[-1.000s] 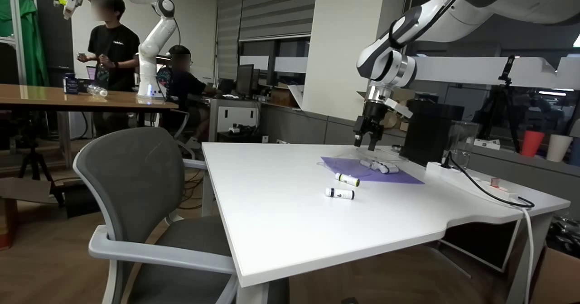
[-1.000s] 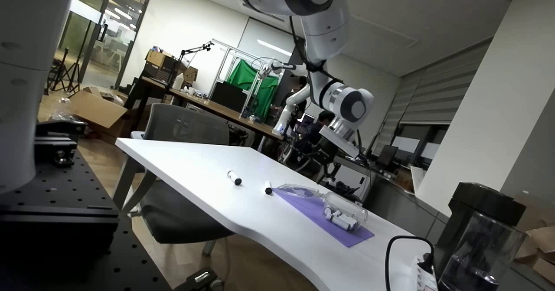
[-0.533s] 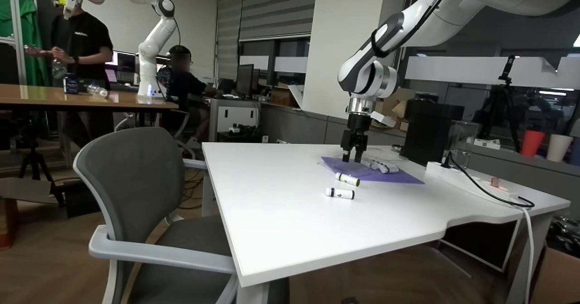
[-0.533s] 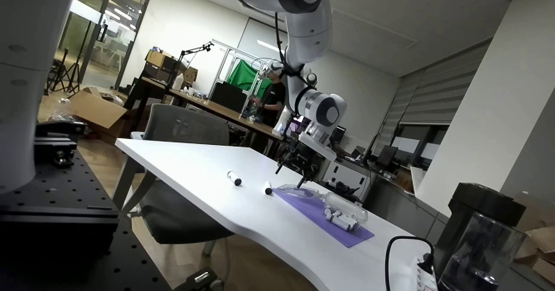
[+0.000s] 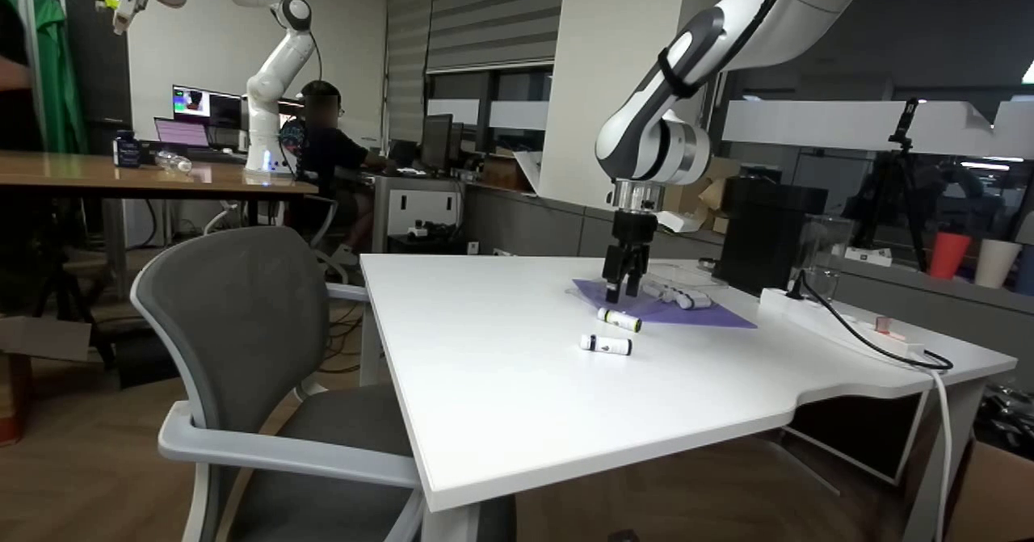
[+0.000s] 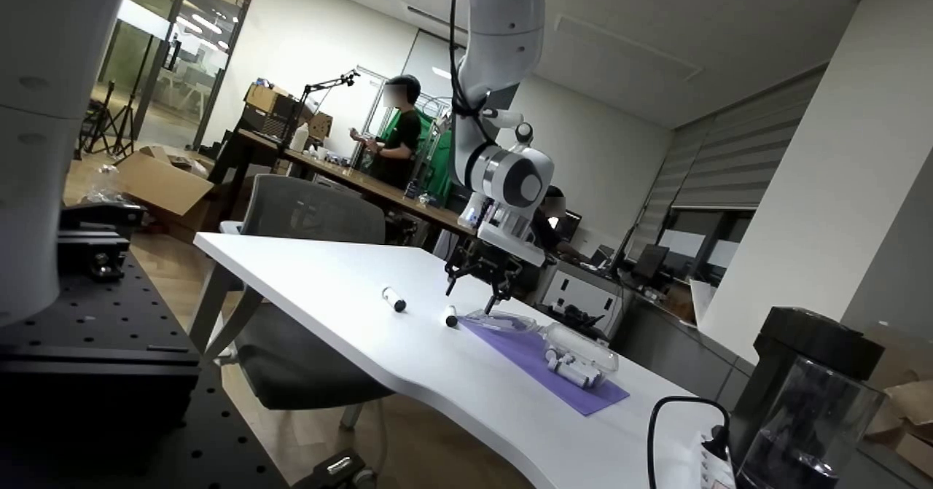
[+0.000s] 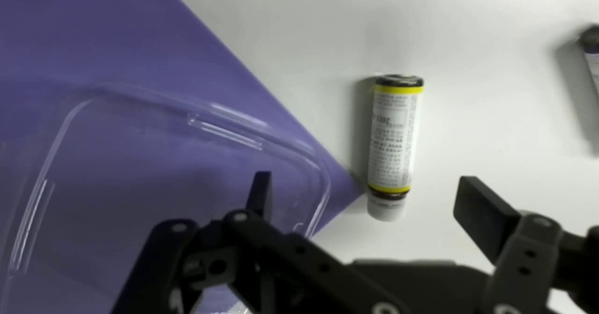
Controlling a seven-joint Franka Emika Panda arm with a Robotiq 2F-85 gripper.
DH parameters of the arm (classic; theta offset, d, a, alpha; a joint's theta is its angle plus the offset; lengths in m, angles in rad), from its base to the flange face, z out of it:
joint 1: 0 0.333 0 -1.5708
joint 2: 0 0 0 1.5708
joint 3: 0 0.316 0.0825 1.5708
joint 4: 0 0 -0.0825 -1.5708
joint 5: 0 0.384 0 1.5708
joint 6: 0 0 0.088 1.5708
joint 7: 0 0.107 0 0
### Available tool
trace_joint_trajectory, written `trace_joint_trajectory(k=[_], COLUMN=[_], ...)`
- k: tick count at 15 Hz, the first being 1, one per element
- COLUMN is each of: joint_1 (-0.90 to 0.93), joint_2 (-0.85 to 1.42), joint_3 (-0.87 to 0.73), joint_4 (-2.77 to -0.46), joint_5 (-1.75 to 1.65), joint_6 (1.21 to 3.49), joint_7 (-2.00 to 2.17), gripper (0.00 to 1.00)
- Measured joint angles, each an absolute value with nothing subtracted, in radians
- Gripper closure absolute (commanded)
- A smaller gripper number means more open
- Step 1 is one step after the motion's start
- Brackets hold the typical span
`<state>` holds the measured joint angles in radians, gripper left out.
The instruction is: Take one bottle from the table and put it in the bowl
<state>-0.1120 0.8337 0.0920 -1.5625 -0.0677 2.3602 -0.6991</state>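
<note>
Since the slim white bottle with yellow bands and a white cap [image 7: 394, 138] lies on its side, the black two-fingered robot hand [image 7: 367, 196] is presumably angled so that its fingers [image 7: 486, 215] can close across the round label rather than the ends. Those fingers are well apart, with nothing gripped. In the wrist view the capped end points toward the hand and shows between the fingertips, while most of the body reaches ahead of them; in both exterior views the fingertips appear above the bottle and clear of it. One finger hangs over the shallow clear plastic lid [image 6: 508, 321], which seems folded back out of the way. Under it lies the purple sheet mat [image 7: 140, 33], perhaps there to make clear plastic show against the white worktop [image 7: 491, 98]; its corner ends just beside the bottle. Beyond the lid sits the clear plastic container [image 6: 587, 339], probably the task's bowl, with small white bottles [image 6: 576, 372] inside. Away from the mat, a white bottle with dark ends [image 5: 606, 345] lies on the worktop, apparently a second choice.
</note>
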Motion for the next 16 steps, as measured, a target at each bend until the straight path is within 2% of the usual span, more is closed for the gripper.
trace_joint_trajectory(k=[8, 16], joint_1=[-0.073, -0.085], joint_2=[0.695, 0.679], joint_3=[0.056, 0.081], joint_4=[-1.785, -1.836], joint_5=[-0.140, -0.135], joint_6=[2.456, 2.476], joint_7=[-0.616, -0.619], gripper=[0.00, 0.00])
